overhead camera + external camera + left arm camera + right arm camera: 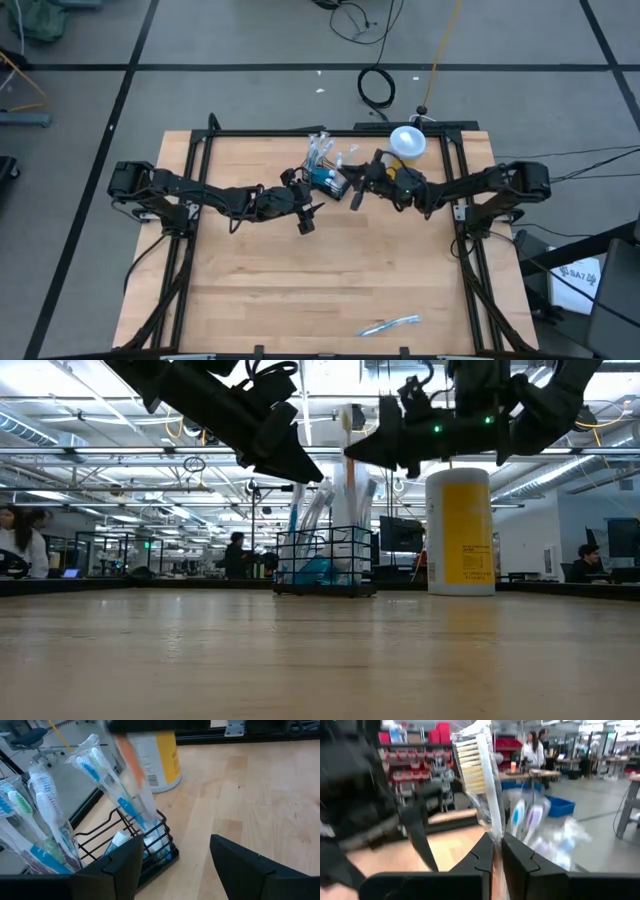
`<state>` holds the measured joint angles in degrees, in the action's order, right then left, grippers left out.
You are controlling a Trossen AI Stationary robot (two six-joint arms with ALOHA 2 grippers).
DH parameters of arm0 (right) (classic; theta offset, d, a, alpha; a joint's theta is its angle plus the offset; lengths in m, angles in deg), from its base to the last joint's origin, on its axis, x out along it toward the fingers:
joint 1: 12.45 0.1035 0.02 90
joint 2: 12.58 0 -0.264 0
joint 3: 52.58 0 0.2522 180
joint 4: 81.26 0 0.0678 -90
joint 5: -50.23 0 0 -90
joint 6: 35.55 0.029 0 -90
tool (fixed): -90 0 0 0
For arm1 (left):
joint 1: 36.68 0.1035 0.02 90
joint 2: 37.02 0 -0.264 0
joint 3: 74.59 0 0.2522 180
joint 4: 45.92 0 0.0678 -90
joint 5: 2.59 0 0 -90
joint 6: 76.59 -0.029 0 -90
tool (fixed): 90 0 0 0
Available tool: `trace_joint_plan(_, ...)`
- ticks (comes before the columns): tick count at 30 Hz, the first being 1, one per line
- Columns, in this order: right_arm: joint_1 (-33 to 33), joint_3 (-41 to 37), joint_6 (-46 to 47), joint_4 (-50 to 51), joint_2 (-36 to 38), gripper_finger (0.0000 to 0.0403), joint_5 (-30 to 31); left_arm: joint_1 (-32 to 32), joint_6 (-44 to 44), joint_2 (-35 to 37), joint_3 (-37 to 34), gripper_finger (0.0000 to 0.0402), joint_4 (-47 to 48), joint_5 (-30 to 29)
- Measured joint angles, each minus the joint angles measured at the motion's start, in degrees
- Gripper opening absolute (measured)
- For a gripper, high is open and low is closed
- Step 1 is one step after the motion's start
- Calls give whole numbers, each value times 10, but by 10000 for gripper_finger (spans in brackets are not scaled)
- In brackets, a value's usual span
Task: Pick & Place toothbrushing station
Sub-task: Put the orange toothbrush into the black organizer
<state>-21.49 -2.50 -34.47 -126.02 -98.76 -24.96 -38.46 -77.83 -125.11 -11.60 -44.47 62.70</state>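
So the small black wire-mesh basket [328, 180] sits beside the yellow cup [407, 143]. Left gripper [307, 212] spread apart just beside it; right gripper [357, 193] clamped on a wrapped toothbrush [481, 785] over it.

Two dark jointed arms, black cabling, green lights on right wrist

A black wire basket [150, 852] holds blue-and-white toothbrushes [95, 767], beside a yellow cup [460, 532] with a white lid [407, 141].
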Motion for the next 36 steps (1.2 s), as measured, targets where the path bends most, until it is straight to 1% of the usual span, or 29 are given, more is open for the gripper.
trace_joint_plan(6,0,0,12,-12,-32,13,6,0,0,0,0,237,0,0)
trace_joint_plan(11,0,0,19,-7,-37,13,21,0,0,0,0,237,1,0)
trace_joint_plan(16,0,0,26,26,-37,13,60,0,0,0,0,237,1,5)
trace_joint_plan(20,-2,1,43,51,-37,13,60,0,0,0,0,237,1,5)
trace_joint_plan(25,-2,1,44,56,-37,15,60,0,0,0,0,237,1,5)
trace_joint_plan(32,-2,1,60,120,-37,21,60,0,0,0,0,237,1,5)
trace_joint_plan(36,-2,1,60,129,-37,20,59,0,0,0,0,237,1,4)
